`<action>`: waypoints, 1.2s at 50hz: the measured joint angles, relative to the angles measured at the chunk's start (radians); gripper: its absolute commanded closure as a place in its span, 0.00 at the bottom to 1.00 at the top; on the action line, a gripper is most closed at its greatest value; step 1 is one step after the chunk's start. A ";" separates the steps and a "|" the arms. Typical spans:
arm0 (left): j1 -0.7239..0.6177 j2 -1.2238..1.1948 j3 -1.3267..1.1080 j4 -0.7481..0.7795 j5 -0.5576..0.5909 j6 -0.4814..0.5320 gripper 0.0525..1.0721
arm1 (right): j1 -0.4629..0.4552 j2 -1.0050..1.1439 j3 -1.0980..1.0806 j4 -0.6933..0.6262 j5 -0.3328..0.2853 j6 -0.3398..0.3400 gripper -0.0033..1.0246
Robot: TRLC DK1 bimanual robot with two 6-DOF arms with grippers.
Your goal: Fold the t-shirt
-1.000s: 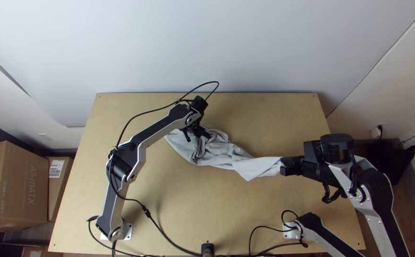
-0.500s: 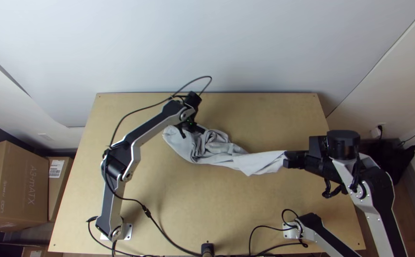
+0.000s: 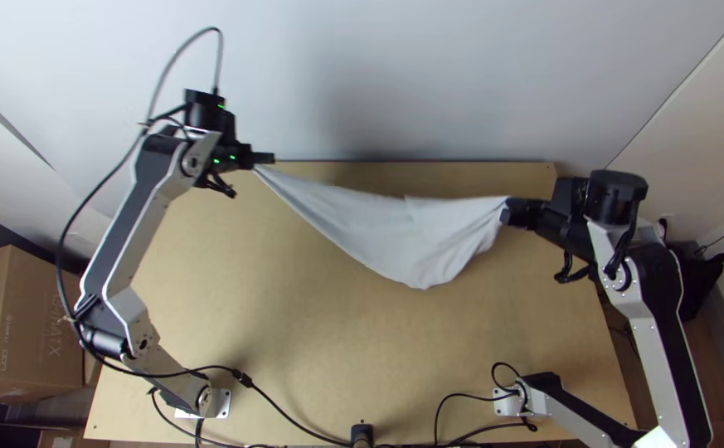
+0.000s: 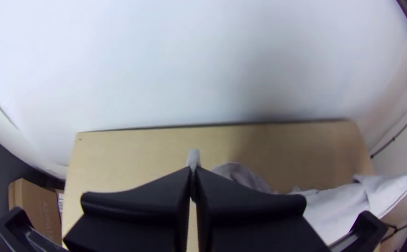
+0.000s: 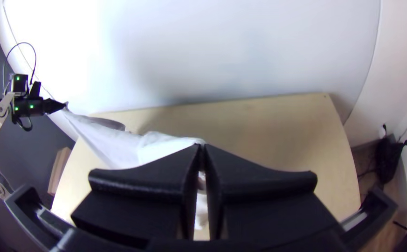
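The t-shirt (image 3: 403,232) is hanging between the two grippers like a droopy pale grey sling. It is stretching from side to side over the far part of the light wooden table (image 3: 295,348). The left gripper (image 3: 270,158) is holding one end, up by the table's far left corner. Its flat black fingers (image 4: 138,196) are pressing together, and a little tip of cloth is poking out past them. The right gripper (image 3: 507,212) is holding the other end, over the right side of the table. Its fingers (image 5: 259,186) are squeezing close together too, with the cloth going in between them.

The top edge of the shirt is sagging just a bit. The rest is drooping toward the near side and making a soft point, closer to the right gripper. Some small wrinkles are bunching up beside the right fingers. I can't tell if the low part is touching the table.

A black cable (image 3: 61,249) is looping along the left arm (image 3: 129,224). A brown box (image 3: 38,332) is sitting beside the table on the left. A big pale wall (image 3: 378,75) is standing behind the table.
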 measured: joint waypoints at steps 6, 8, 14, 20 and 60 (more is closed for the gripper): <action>0.082 -0.020 0.079 -0.007 -0.001 -0.003 0.97 | -0.029 0.071 0.107 0.087 -0.007 -0.006 0.97; 0.106 -0.020 0.110 -0.008 -0.005 -0.003 0.97 | -0.040 0.102 0.156 0.111 -0.006 -0.018 0.97; 0.158 -0.029 0.202 0.022 -0.045 -0.004 0.97 | -0.055 0.179 0.276 0.233 0.010 -0.048 0.97; 0.178 -0.074 0.222 0.096 -0.068 -0.003 0.97 | -0.058 0.204 0.340 0.336 0.012 -0.070 0.97; 0.276 -0.554 0.215 0.259 -0.059 -0.011 0.97 | 0.040 -0.114 0.510 0.392 0.019 -0.034 0.97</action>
